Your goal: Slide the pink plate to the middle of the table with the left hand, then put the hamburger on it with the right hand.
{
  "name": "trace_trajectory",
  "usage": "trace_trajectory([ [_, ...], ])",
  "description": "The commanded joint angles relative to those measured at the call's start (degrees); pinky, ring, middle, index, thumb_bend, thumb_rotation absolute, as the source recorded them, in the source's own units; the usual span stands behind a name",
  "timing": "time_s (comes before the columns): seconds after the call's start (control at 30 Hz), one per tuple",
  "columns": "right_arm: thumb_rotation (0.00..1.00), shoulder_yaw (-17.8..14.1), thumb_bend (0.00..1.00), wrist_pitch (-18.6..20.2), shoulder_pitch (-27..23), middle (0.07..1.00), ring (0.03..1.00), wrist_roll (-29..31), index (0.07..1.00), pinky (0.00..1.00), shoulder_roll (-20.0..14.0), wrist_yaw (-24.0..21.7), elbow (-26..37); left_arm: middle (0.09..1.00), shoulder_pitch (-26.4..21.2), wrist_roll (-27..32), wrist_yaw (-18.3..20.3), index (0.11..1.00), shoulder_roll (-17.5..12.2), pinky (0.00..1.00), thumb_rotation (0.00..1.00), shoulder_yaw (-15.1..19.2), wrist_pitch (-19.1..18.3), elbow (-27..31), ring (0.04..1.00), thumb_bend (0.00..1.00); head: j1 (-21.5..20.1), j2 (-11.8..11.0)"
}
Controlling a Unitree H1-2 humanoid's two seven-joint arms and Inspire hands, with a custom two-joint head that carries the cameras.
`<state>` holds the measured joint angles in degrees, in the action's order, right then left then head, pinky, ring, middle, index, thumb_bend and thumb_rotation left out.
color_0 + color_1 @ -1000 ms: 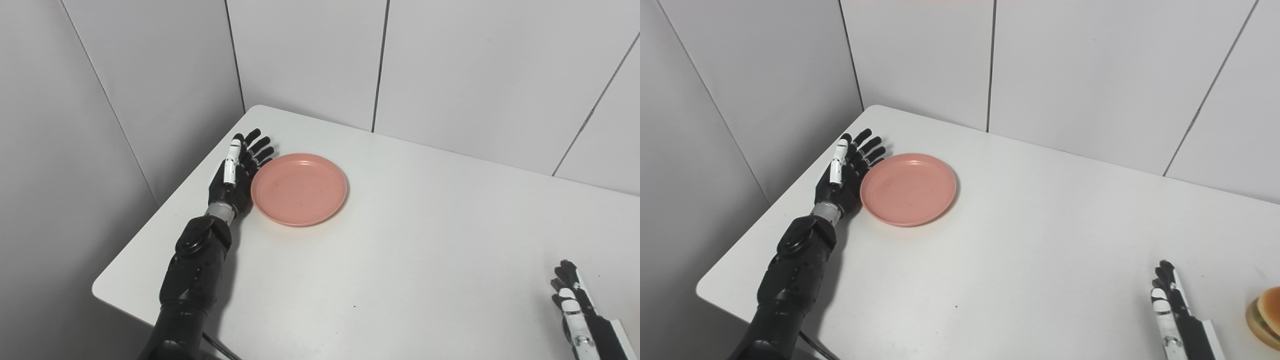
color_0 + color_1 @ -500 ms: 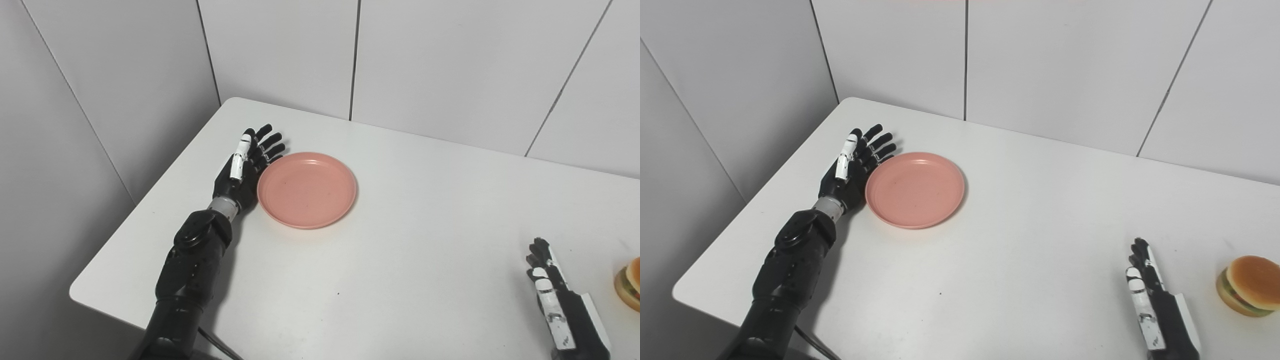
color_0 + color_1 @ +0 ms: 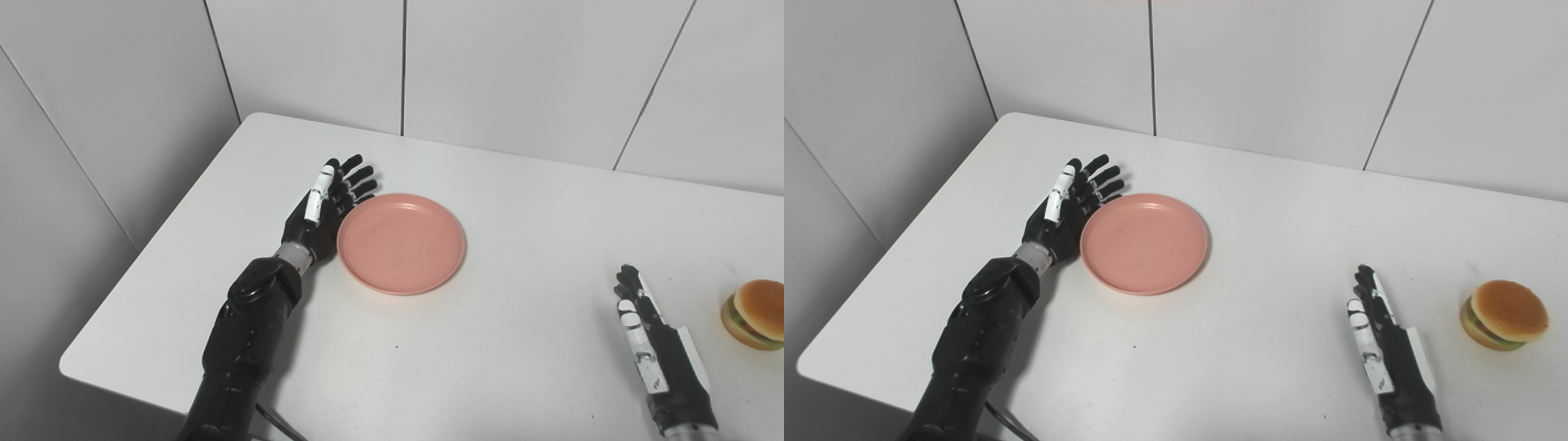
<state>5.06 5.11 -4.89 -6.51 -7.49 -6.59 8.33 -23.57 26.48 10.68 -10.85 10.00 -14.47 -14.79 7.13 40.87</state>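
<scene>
An empty pink plate (image 3: 401, 243) lies flat on the white table (image 3: 539, 196), left of the middle. My left hand (image 3: 323, 207) rests edge-on against the plate's left rim, open, with its fingers stretched toward the back wall. A hamburger (image 3: 1503, 314) sits upright near the table's right side. My right hand (image 3: 1381, 343) lies open on the table at the front right, a short way left of the hamburger and not touching it.
White wall panels close the table's back and left sides. The table's rounded front-left corner (image 3: 67, 364) and left edge lie near my left forearm (image 3: 251, 331).
The camera has swung right, bringing the hamburger into view. Against the table's back-left corner, my left hand and the plate have slid together to the right. The right hand has barely moved.
</scene>
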Motion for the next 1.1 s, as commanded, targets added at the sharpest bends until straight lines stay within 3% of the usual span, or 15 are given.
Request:
trace_trajectory([
  [0.0, 1.00, 0.8, 0.11, 2.0, -0.6, 0.965, 0.955, -0.6, 0.968, 0.95, 0.7, -0.1, 2.2, 0.908, 0.6, -0.6, 0.3, 0.906, 0.6, 0.90, 1.00, -1.1, -3.1, -0.4, 0.898, 0.38, 0.1, 0.0],
  [0.27, 1.00, 1.7, 0.14, 4.2, -0.6, 0.967, 0.954, -2.4, 0.969, 0.95, 2.2, 0.7, 3.2, 0.915, 0.2, -0.7, 0.2, 0.914, 2.8, 0.91, 1.00, -3.0, -6.0, 0.8, 0.906, 0.37, -4.6, 1.5],
  [0.53, 1.00, 3.0, 0.16, 3.9, -1.0, 0.965, 0.955, -4.3, 0.963, 0.94, 3.1, 1.3, 3.2, 0.920, 0.3, -1.6, -0.1, 0.916, 5.3, 0.92, 1.00, -6.3, -7.2, 2.7, 0.910, 0.40, -9.4, 3.0],
  [0.87, 1.00, 3.8, 0.24, 5.7, -1.5, 0.956, 0.957, -6.3, 0.960, 0.95, 4.2, 2.1, 3.2, 0.917, 0.9, -0.3, 0.8, 0.917, 8.0, 0.91, 1.00, -7.1, -11.0, 6.2, 0.905, 0.39, -12.7, 3.8],
  [1.07, 1.00, 4.0, 0.24, 6.4, -1.6, 0.956, 0.963, -6.6, 0.961, 0.95, 4.7, 2.3, 3.1, 0.914, 2.1, 0.1, 1.1, 0.919, 8.4, 0.91, 1.00, -7.5, -12.2, 8.7, 0.904, 0.39, -15.7, 4.1],
])
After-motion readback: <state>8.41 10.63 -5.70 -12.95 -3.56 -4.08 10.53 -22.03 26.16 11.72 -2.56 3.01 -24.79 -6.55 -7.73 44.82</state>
